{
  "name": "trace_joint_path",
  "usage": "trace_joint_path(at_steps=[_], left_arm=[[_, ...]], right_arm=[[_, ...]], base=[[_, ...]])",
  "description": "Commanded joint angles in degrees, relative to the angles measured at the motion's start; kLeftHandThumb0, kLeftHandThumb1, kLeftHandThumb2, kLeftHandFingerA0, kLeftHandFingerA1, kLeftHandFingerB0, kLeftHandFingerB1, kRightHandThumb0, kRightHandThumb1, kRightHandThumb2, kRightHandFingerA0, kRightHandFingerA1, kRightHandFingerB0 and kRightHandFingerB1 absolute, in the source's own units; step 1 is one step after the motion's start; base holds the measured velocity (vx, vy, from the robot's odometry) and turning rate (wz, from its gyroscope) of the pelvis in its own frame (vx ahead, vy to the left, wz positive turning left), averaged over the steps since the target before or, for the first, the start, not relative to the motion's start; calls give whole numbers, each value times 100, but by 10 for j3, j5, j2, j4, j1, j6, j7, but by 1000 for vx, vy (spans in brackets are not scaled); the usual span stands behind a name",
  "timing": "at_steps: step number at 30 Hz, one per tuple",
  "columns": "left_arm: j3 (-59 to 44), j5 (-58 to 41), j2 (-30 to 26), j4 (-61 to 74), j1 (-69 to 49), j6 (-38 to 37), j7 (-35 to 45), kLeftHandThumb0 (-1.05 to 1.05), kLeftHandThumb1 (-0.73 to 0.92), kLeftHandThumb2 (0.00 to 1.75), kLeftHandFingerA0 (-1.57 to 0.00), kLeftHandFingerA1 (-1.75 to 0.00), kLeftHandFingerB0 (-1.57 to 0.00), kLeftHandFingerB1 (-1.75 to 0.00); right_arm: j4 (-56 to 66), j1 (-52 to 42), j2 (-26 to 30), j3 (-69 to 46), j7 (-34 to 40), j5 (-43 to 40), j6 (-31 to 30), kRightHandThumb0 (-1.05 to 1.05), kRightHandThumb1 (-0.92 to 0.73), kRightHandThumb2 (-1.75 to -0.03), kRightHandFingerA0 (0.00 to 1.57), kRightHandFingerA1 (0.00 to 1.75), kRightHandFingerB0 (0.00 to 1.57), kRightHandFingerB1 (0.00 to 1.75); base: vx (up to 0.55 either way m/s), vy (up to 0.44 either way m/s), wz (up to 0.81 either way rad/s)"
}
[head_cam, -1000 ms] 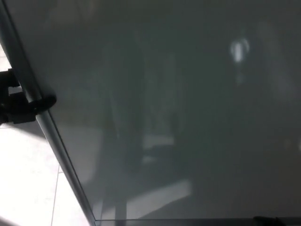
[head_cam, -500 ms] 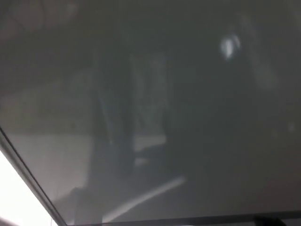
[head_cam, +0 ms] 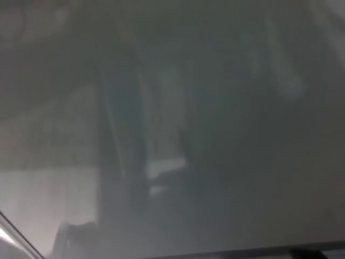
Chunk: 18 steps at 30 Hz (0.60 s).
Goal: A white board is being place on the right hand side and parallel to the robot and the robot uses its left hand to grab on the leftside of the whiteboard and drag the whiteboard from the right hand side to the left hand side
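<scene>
1. Now the whiteboard fills almost the whole head view, a dim grey glossy surface carrying blurred reflections.
2. A second ago its metal left frame ran steeply down the left of the picture with the left hand clamped on it; that hand has since slipped out of view, so I cannot say whether it is holding on.
3. The frame edge is down to a short sliver in the bottom-left corner, with a little bright floor beyond it.
4. The board's lower rim shows as a dark line along the bottom.
5. The board has probably slid leftward across the robot's front, though camera motion may account for part of the shift.
6. The right hand shows only as a dark fingertip at the bottom edge, right of centre.
</scene>
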<state>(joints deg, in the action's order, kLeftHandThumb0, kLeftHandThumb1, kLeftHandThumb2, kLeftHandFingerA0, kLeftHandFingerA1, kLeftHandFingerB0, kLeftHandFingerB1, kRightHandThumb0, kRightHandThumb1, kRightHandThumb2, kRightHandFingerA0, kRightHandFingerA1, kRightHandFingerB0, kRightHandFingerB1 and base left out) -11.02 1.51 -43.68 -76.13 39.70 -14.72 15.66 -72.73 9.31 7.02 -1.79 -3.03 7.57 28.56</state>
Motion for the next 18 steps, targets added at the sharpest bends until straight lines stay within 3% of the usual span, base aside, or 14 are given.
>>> trace_joint_path(at_steps=[1, 3, 4, 6, 7, 11, 12, 13, 14, 15, 18], left_arm=[[19, 25, -17, 4, 6, -13, 18, -10, 65, 59, -96, -60, -81, -53], [20, 24, -17, 4, 7, -13, 18, -10, 65, 59, -96, -60, -81, -53], [29, 30, -17, 4, 12, -9, 26, -15, 63, 60, -94, -58, -82, -54], [34, 32, -17, 4, 15, -7, 29, -15, 63, 60, -94, -58, -82, -54], [36, 32, -16, 4, 18, -4, 39, -16, 64, 59, -93, -58, -83, -54], [39, 31, -17, 3, 20, -2, 43, -16, 64, 59, -93, -58, -83, -54], [44, 37, -16, 3, 23, -5, 45, -18, 65, 59, -95, -56, -85, -55], [53, 45, -15, 3, 27, -8, 47, -18, 65, 59, -95, -56, -85, -55], [56, 46, -16, 3, 29, -9, 54, -23, 66, 59, -95, -56, -84, -55], [58, 46, -16, 3, 33, -3, 57, -22, 65, 59, -96, -56, -86, -55], [61, 44, -17, 3, 36, -2, 64, -20, 65, 59, -94, -55, -87, -55]], right_arm=[[-4, -3, 5, -3, 7, -3, -3, -105, -44, -105, 81, 106, 0, 58], [-4, -3, 5, -3, 7, -2, -3, -105, -44, -105, 81, 106, 0, 58], [-5, -2, 6, -1, 8, 1, -3, -105, -59, -68, 35, 121, 0, 72], [-6, -2, 7, 0, 9, 2, -3, -105, -59, -68, 35, 121, 0, 72], [-6, -2, 6, -1, 7, 0, -4, -99, -51, -110, 0, 83, 0, 55], [-6, -2, 6, -1, 6, -1, -4, -99, -51, -110, 0, 83, 0, 55], [-5, -2, 5, -1, 6, 0, -2, -105, -64, -60, 2, 139, 0, 66], [-4, -4, 5, 0, 6, 0, 1, -105, -64, -60, 2, 139, 0, 66], [-4, -3, 5, 0, 5, 0, 1, -105, -62, -63, 0, 123, 0, 67], [-5, -2, 5, -2, 2, -2, 1, -105, -64, -59, 2, 120, 0, 75], [-5, -2, 5, -3, 1, -3, -1, -105, -62, -63, 0, 125, 0, 67]], base=[[0, 0, 0], [0, 0, 0], [0, 0, 0], [0, 0, 0], [0, 0, 0], [0, 0, 0], [0, 0, 0], [0, 0, 0], [0, 0, 0], [0, 0, 0], [0, 0, 0]])
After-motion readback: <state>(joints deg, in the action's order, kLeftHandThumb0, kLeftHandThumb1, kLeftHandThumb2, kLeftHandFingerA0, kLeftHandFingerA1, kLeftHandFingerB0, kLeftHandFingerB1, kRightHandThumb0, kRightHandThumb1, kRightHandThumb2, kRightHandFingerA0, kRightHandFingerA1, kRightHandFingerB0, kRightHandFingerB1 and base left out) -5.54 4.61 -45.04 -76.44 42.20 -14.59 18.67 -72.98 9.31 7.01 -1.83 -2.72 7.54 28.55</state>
